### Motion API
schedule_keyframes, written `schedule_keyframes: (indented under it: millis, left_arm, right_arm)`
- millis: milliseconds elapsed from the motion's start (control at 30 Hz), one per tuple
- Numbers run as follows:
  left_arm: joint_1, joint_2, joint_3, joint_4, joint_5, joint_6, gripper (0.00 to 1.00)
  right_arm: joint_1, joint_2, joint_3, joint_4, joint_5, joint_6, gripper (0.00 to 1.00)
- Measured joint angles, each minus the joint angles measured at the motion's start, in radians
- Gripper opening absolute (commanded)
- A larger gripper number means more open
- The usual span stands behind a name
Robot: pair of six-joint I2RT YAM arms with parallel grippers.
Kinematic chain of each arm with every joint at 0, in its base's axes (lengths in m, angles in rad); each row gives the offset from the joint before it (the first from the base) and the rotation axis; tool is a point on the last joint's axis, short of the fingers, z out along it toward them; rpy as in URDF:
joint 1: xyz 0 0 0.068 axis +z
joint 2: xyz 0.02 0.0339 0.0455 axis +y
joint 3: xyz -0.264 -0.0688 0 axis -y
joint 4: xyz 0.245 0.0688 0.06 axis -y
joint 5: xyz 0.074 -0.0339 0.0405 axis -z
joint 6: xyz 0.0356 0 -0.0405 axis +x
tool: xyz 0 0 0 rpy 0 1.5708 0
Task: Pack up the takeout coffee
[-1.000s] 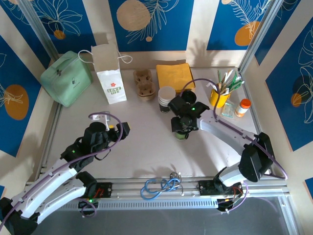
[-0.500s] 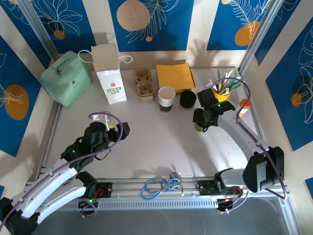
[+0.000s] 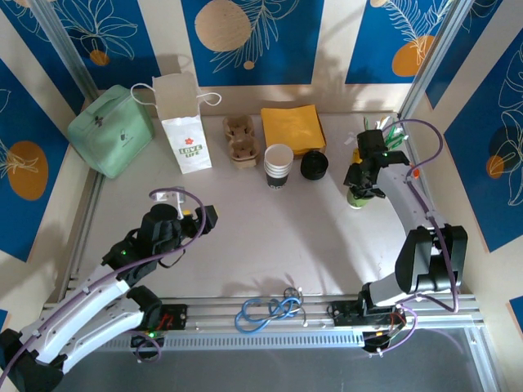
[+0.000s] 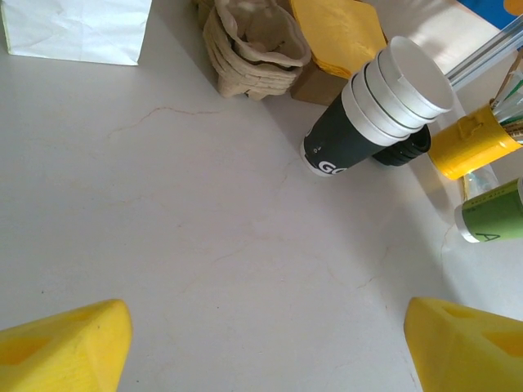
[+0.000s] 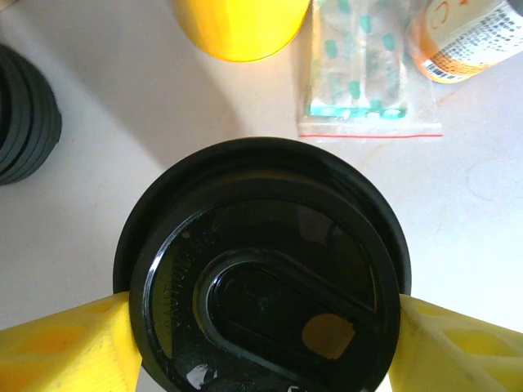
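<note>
Left pincer (image 4: 265,349) hovers over the near-left counter (image 3: 245,237), jaws wide, holding nothing. Right pincer (image 5: 261,339) grips the lidded coffee cup (image 5: 263,245) at the counter's right side, near the yellow pot (image 5: 239,24). The paper bag (image 3: 183,122) stands upright at the far left, well apart.

Counter (image 3: 270,237), centre through 6 o'clock: bare, wide passage ahead of both arms.
10 to 12 o'clock, far edge: green lunch bag (image 3: 110,131), paper bag (image 3: 184,122), cup carriers (image 3: 239,139), napkins (image 3: 292,126) in a row.
Just past centre toward 12: cup stack (image 3: 279,166) and lid stack (image 3: 314,166), near each other.
2 o'clock: tight; right claw (image 3: 360,186) with lidded cup (image 5: 261,278), hemmed by yellow holder (image 5: 241,24), sachet packet (image 5: 357,69), bottle (image 5: 466,37).
</note>
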Motion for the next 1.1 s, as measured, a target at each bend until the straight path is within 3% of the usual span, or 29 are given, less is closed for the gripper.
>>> schedule_keyframes:
  millis: [533,1100]
  left_arm:
    - [0.009,0.0,0.0,0.0,0.006,0.0,0.86]
    - [0.017,0.014,0.0,0.002,0.014,0.0,0.86]
  right_arm:
    - [-0.068,0.076,0.026,-0.001,-0.011,-0.026,0.72]
    - [-0.113,0.103,0.054,-0.017,-0.059,-0.025,0.82]
